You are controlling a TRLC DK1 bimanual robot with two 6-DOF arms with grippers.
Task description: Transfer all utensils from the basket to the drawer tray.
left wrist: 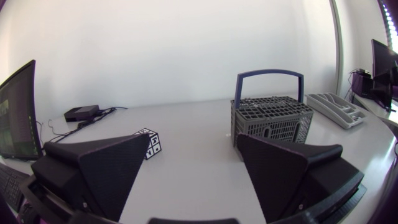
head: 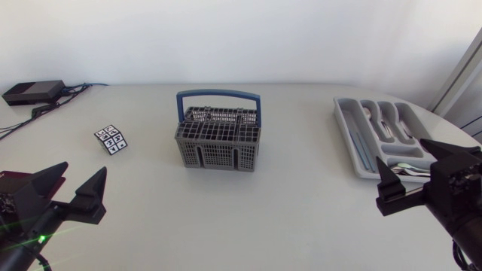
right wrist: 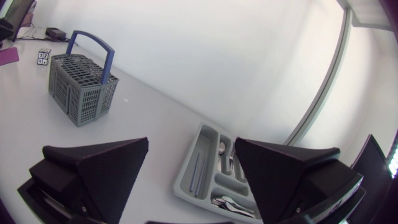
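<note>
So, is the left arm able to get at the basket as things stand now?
Probably yes. The left gripper is open and the basket stands ahead of it across bare table. The small marker cube sits off to the side, apart from both, so it should not block.

Bright diffuse light, soft faint shadows

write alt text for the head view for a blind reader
A blue-handled grey basket stands mid-table, with a drawer tray holding utensils to its right. The left gripper and right gripper sit open and empty at the near corners.
</note>
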